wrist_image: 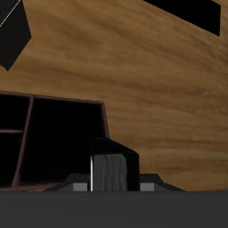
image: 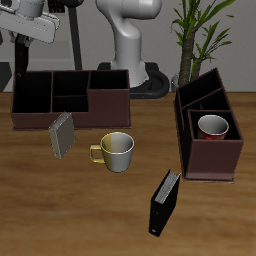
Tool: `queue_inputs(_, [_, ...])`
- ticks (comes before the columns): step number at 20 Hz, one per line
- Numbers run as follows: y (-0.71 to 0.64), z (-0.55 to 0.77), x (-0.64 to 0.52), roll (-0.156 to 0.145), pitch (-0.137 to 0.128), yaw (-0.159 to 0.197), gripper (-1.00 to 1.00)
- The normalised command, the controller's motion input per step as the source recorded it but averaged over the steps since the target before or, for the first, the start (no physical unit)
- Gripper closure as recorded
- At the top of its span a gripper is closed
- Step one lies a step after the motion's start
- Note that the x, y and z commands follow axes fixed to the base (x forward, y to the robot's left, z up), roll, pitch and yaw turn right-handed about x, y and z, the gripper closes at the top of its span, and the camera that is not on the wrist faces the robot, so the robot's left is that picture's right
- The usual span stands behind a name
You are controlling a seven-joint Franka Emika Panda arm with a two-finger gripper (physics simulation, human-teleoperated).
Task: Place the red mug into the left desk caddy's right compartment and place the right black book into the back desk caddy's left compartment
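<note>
- Holding a black book [wrist_image: 111, 167], the gripper [image: 45, 38] is clenched above the back desk caddy [image: 70, 98].
- Two caddies, two mugs are counted; a grey book and a mug stand before that caddy.

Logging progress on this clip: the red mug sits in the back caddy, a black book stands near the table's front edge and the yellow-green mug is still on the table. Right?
Not quite. The red mug sits in the left caddy, not the back caddy, as the exterior view shows. The rest holds: a black book stands near the table's front edge, and the yellow-green mug is on the table.
</note>
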Motion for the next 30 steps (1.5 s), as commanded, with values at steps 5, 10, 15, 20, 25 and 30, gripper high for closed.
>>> queue_inputs(5, [0.22,-0.14,0.1,0.062,0.037,0.006,1.0])
queue_inputs(10, [0.05,-0.02,0.16,0.004,0.004,0.007,1.0])
queue_inputs(15, [-0.03,-0.37,0.2,0.0,0.084,0.0,1.0])
queue_inputs(20, [0.08,-0.32,0.11,0.025,0.059,0.01,1.0])
queue_inputs(25, [0.08,-0.1,0.02,0.006,0.01,0.013,1.0])
queue_inputs(30, [-0.22,0.21,-0.15,-0.076,-0.043,-0.022,1.0])
